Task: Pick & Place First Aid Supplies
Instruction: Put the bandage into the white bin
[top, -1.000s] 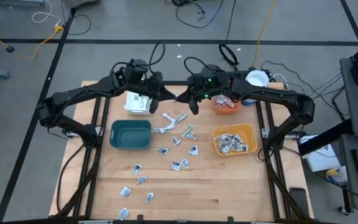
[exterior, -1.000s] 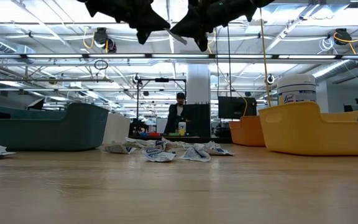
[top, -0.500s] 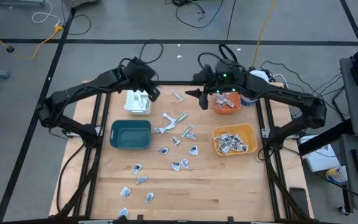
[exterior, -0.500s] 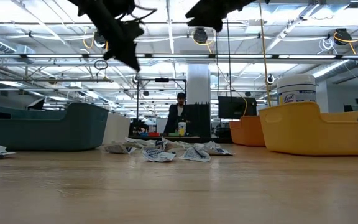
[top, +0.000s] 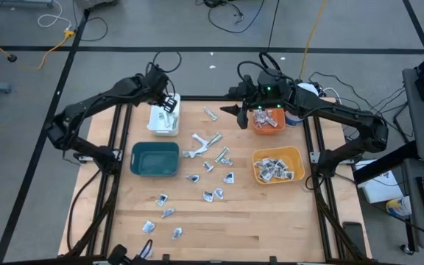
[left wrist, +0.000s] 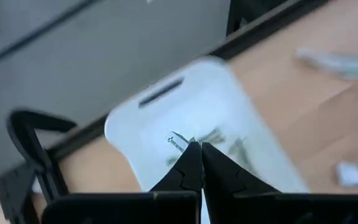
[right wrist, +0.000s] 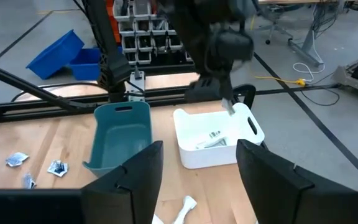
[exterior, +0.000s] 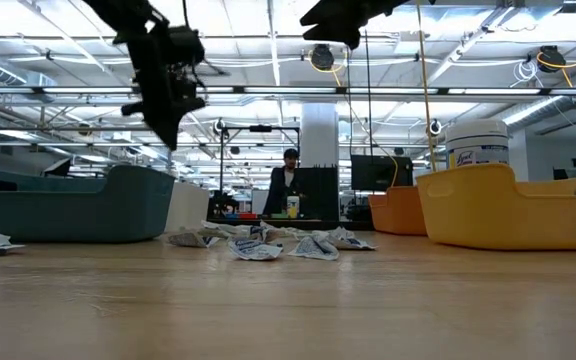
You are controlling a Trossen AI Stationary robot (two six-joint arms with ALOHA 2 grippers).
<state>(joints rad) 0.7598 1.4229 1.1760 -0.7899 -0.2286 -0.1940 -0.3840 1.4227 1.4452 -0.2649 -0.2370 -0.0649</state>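
Left gripper [top: 169, 105], fingers together, hangs over white bin [top: 155, 126] upper-left of centre; whether it grips a strip can't be told. Right gripper [top: 240, 116], fingers apart and empty, is nearer the loose strip [top: 210, 113] just to its left.

Robotics lab / industrial workshop floor, not a home or office. Low view: open ceiling with pipes, cable trays and strip lights [exterior: 58, 150] across the upper half, white column [exterior: 319, 135] at centre, a person [exterior: 286, 186] standing at a workstation with monitors [exterior: 373, 172] mid-frame. High view: grey concrete floor with taped lines [top: 65, 62], loose cables [top: 230, 13] along the top, a wooden tabletop [top: 271, 213] on black extrusion frame. Right wrist view: blue storage bins [right wrist: 58, 53] at upper left, parts rack [right wrist: 138, 25] at top centre.
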